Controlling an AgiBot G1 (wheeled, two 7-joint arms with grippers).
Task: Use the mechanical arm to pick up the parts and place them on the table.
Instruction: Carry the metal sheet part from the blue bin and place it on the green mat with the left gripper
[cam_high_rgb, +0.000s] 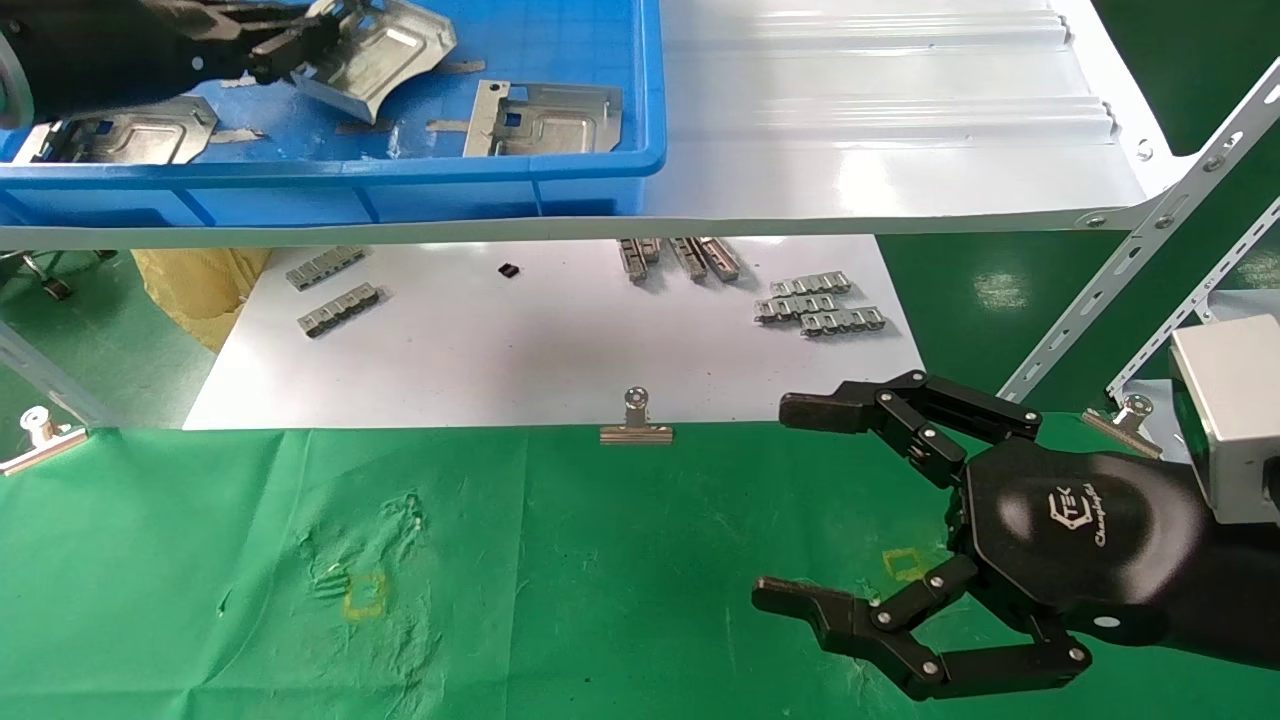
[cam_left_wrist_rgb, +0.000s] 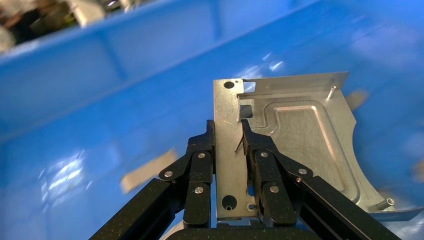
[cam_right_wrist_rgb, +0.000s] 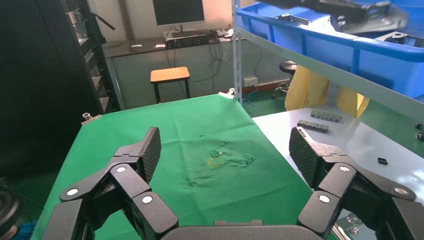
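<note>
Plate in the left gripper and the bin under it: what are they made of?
The plate, shut between the left gripper fingers, looks like bare stamped sheet metal: silvery, scratched, embossed. The blue bin looks like glossy moulded plastic, probably.

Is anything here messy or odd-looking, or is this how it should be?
One thing stands out: the green cloth on the table is scuffed and puckered around a yellow square mark. Otherwise all looks orderly: the left gripper holds a metal part over the blue bin; the right gripper hovers open.
</note>
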